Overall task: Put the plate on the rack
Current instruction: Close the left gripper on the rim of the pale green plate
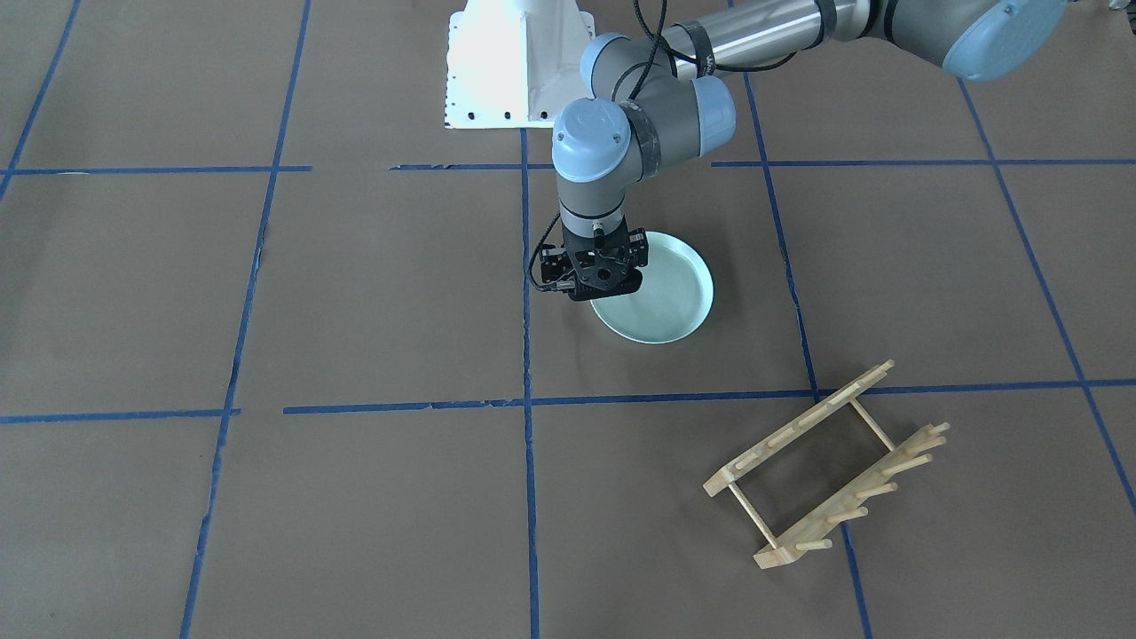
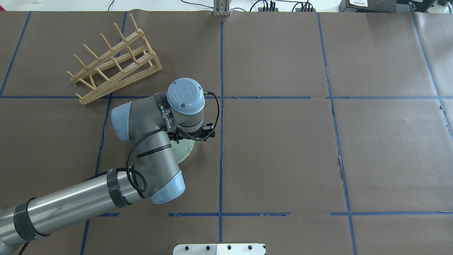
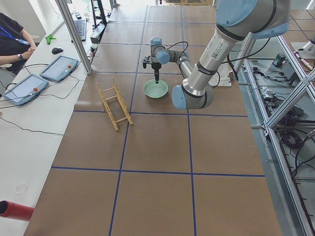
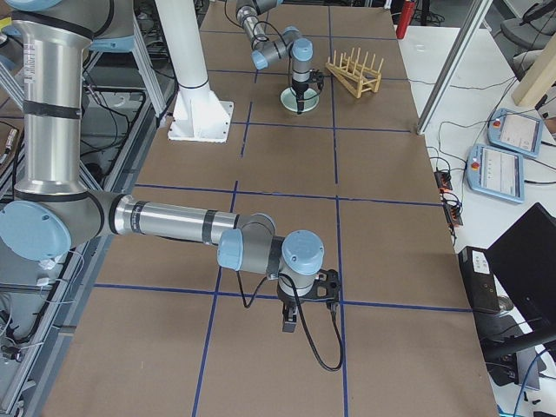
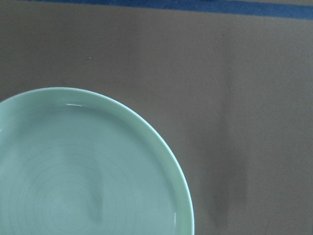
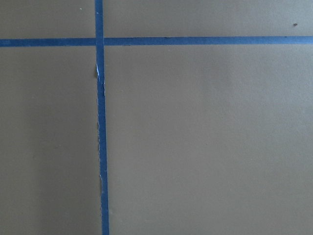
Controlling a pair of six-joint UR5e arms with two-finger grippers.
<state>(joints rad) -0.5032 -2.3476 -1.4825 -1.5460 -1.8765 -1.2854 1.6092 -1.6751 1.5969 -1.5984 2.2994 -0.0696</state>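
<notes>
The pale mint-green plate (image 1: 666, 297) lies flat on the brown table near its middle; it also fills the lower left of the left wrist view (image 5: 73, 171). My left gripper (image 1: 599, 286) points straight down just above the plate's rim on the side away from the rack. Its linkages look spread, so it looks open and empty. The wooden rack (image 1: 825, 466) stands apart from the plate, at the far left in the overhead view (image 2: 113, 62). My right gripper (image 4: 289, 326) shows only in the exterior right view, low over bare table; I cannot tell whether it is open or shut.
The white robot base mount (image 1: 515, 62) stands at the robot's edge of the table. Blue tape lines (image 6: 100, 122) cross the brown paper. Operator tablets (image 3: 59, 69) lie on the side desk beyond the table. The left arm's wrist (image 2: 152, 170) hangs over the plate.
</notes>
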